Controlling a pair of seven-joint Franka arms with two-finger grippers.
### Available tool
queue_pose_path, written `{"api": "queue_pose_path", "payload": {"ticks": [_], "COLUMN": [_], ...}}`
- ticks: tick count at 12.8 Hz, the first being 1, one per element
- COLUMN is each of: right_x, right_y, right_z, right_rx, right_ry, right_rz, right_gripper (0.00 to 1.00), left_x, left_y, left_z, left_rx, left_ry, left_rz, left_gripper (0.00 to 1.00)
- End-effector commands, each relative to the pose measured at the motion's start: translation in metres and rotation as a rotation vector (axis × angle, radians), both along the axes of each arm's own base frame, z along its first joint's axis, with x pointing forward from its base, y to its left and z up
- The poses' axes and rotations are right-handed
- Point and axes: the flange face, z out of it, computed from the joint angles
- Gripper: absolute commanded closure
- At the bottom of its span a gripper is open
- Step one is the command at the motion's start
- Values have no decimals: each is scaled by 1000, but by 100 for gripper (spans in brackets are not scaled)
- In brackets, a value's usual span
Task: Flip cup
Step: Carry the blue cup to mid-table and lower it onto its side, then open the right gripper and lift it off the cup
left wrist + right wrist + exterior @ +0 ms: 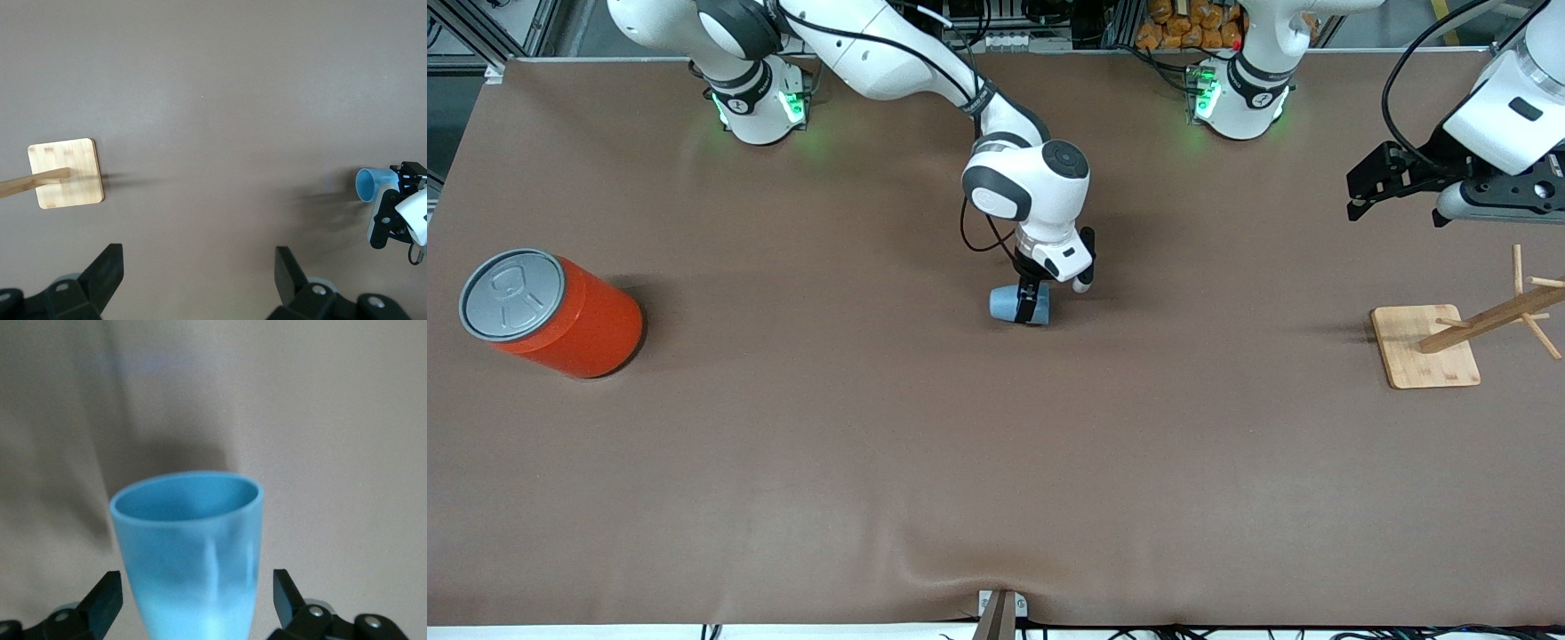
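A: Counter (871, 462): brown cover, mostly bare. Biggest item = orange can (560, 316), grey lid, standing upright at the right arm's end. Well apart from everything.

B: Anything at the left arm's end?

A: Wooden rack (1427, 345), square bamboo base flat on the counter, pegged stem leaning out past the frame edge. Nothing between it and mid-counter. No obstruction either way.

B: Cup?

A: Light-blue cup (1009, 304), mid-counter, lying sideways, mouth toward the left arm's end per left wrist view. Sits between the fingers of the right claw (1032, 307). From the right wrist view: fingers (103, 600) spread wide, visible gap to cup wall on both sides. Not gripping.

B: Left claw?

A: Left claw (1356, 191) up in the air over bare counter near the rack, waiting. Spread wide, empty, fingers (107, 267) well apart in own wrist view.
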Motion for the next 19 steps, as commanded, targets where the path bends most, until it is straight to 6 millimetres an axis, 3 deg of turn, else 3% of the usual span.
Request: {"api": "queue_pose_path", "payload": {"ticks": [1,6,9,12,15,17,19], "right_x": [-2,1,0,8,39,72,109], "right_y": [1,-2,-4,-15,-47,-89,-156], "right_z": [0,22,66,131,184,214,262], "right_rx": [-15,-25,-18,51,129,152,153], "right_ry": [-23,-24,-1,29,48,74,69], "right_rz": [-3,-27,-72,-141,-230,-323,-445], "right_gripper": [0,0,0,0,0,0,0], "left_x": [4,7,7,4,3,1,0], "left_y": [-2,0,2,1,-1,0,0], "left_z": [1,1,2,6,7,11,12], "left_rx": [20,19,19,14,12,12,8], "left_ry": [-6,-17,-19,-27,-29,-35,-34], "left_rz": [-2,3,9,15,16,18,12], "left_gripper": [0,0,0,0,0,0,0]}}
